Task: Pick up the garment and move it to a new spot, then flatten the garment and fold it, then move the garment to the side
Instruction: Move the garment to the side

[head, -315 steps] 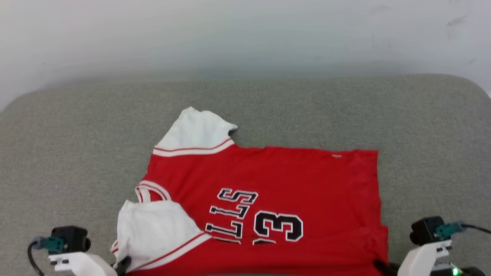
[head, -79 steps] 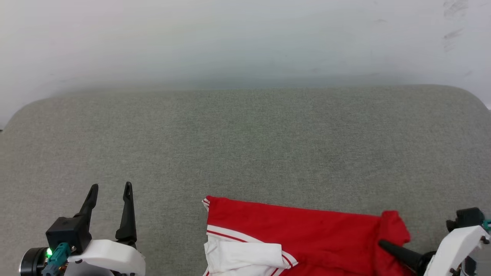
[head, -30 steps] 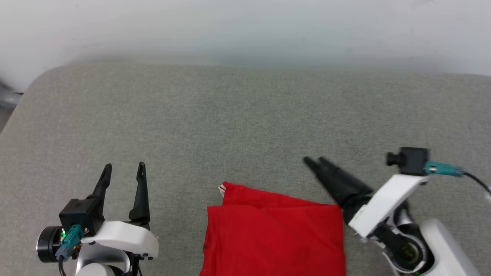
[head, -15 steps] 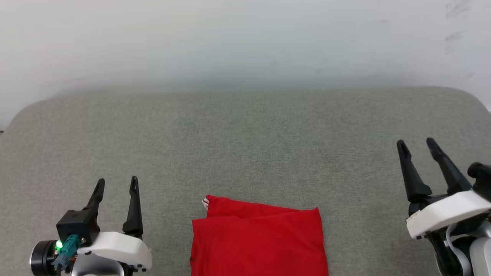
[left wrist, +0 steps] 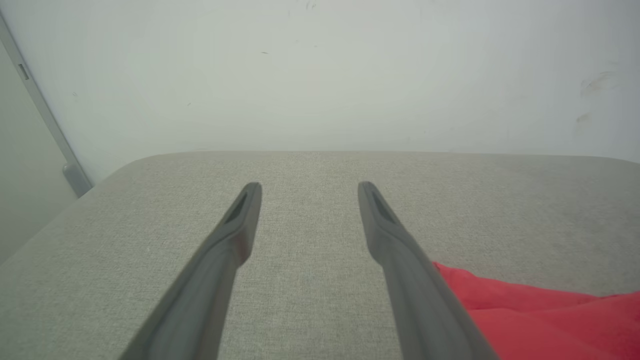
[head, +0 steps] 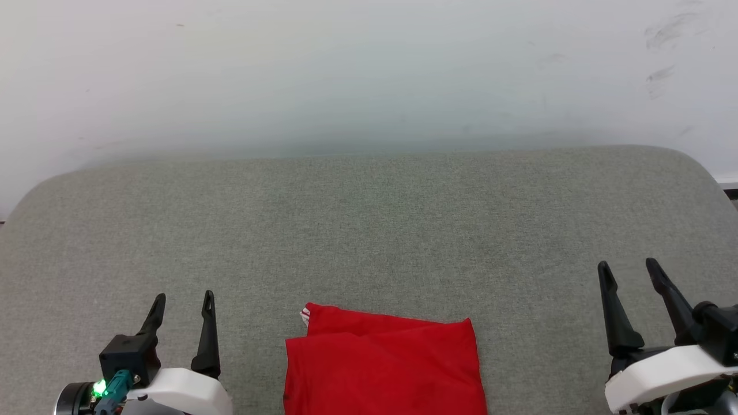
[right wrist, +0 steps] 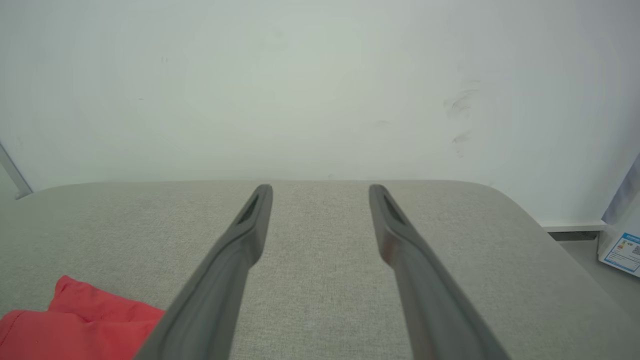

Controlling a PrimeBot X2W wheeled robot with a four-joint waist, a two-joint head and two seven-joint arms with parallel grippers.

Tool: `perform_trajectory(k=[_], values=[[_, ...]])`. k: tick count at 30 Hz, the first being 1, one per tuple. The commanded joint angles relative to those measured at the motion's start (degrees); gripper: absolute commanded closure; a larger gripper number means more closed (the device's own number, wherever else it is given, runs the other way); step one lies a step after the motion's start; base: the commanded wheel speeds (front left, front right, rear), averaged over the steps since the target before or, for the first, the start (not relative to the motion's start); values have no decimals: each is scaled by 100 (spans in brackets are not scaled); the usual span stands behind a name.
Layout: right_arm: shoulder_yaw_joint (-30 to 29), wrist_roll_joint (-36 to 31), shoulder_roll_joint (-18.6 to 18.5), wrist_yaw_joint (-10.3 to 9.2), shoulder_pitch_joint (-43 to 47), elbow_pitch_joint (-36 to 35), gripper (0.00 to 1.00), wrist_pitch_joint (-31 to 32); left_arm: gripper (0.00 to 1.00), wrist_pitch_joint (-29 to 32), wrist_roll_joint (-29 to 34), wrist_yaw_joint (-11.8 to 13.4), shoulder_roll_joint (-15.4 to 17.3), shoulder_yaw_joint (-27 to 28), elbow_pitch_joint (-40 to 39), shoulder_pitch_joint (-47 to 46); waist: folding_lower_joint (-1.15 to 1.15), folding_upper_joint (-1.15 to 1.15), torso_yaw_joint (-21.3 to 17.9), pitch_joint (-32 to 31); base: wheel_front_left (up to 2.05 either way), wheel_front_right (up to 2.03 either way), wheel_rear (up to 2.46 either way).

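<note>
The garment (head: 383,369), a red T-shirt, lies folded into a compact rectangle at the near middle of the grey cushion (head: 369,230); a small bit of white trim shows at its far left corner. My left gripper (head: 183,298) stands open to its left, apart from it, with nothing between the fingers. My right gripper (head: 628,266) stands open well to its right, also holding nothing. In the left wrist view the garment (left wrist: 540,315) shows at the lower right beside the open left gripper (left wrist: 310,186). The right wrist view has the garment (right wrist: 80,320) at lower left, beside the right gripper (right wrist: 321,187).
A plain white wall (head: 369,75) rises behind the cushion. The cushion's rounded corners fall away at far left and far right. A white box with a blue label (right wrist: 622,240) stands on the floor past the right edge. A grey frame bar (left wrist: 45,115) runs at the left.
The right gripper has let go of the garment and swung from its right edge out to the right side. The folded garment lies still. The head camera has shifted.
</note>
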Motion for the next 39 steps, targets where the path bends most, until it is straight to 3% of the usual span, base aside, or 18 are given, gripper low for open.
perform_trajectory(k=[1,20,24,32,39], values=[[-23,6,52,-4,96,-52,0,19,0,-27,8,10,-7,4,26,63,1,0,-2,-3,0,0,0],[-161,129,106,-3,196,-153,0,557,0,-139,-20,-1,-46,92,-23,-144,1,0,70,123,0,0,0],[-187,556,-144,-3,271,-19,0,1180,0,-160,3,11,-36,119,-92,-253,1,0,207,253,0,0,0],[245,1652,-777,-3,336,260,0,3051,0,-230,91,-5,-109,207,-259,-504,1,0,576,744,0,0,0],[1068,2315,-948,-3,-117,548,0,3638,0,-276,164,-83,-256,293,-216,-728,1,0,787,1159,0,0,0]])
